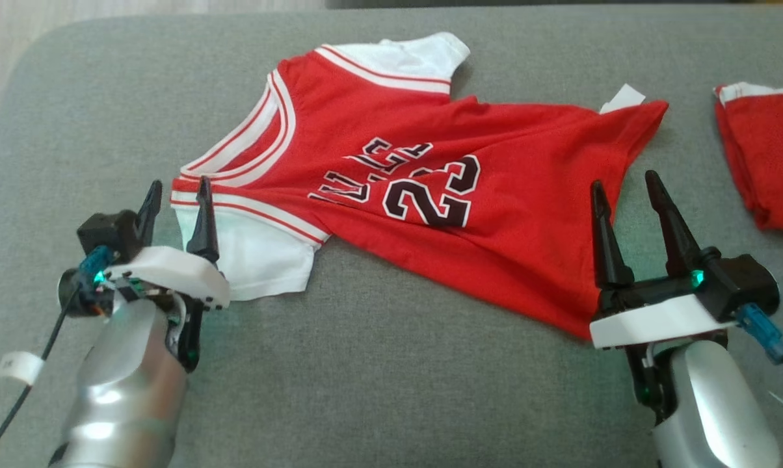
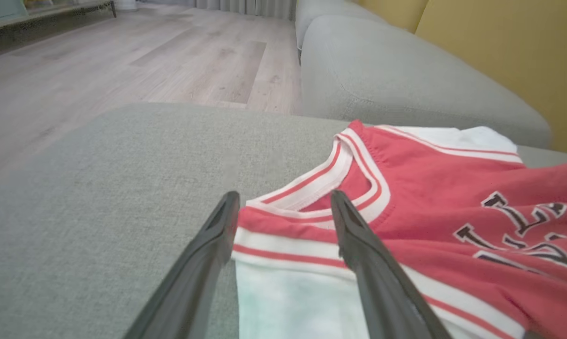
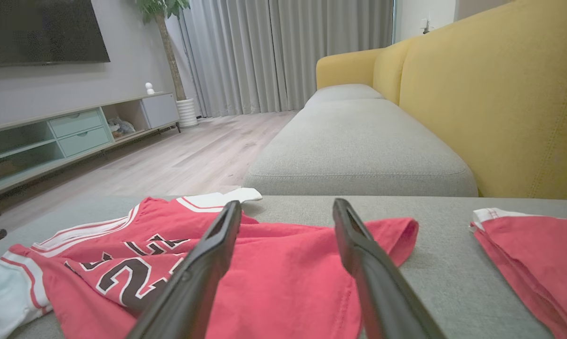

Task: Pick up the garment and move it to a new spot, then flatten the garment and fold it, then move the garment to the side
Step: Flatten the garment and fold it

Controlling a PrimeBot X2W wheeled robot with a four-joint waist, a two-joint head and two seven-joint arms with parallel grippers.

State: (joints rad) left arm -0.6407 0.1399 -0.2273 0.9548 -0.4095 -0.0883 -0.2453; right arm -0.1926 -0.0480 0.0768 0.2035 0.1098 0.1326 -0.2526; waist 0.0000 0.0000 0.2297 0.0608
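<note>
The garment [image 1: 391, 188] is a red jersey with white sleeves, white-striped collar and a dark "23", spread face up and wrinkled on the grey cushion [image 1: 378, 390]. My left gripper [image 1: 177, 195] stands open at the near white sleeve, one finger over the sleeve's striped edge, nothing pinched. In the left wrist view the garment's collar [image 2: 359, 174] lies just beyond the open left gripper [image 2: 283, 202]. My right gripper [image 1: 625, 185] is open above the jersey's hem side. The right wrist view has the right gripper [image 3: 286, 209] over the garment's red cloth [image 3: 274, 278].
A second red piece of clothing [image 1: 765, 156] lies at the cushion's right edge, also in the right wrist view [image 3: 538, 254]. A yellow sofa back [image 3: 500, 103] rises on the far side. Wooden floor [image 2: 123, 56] lies past the cushion's left end.
</note>
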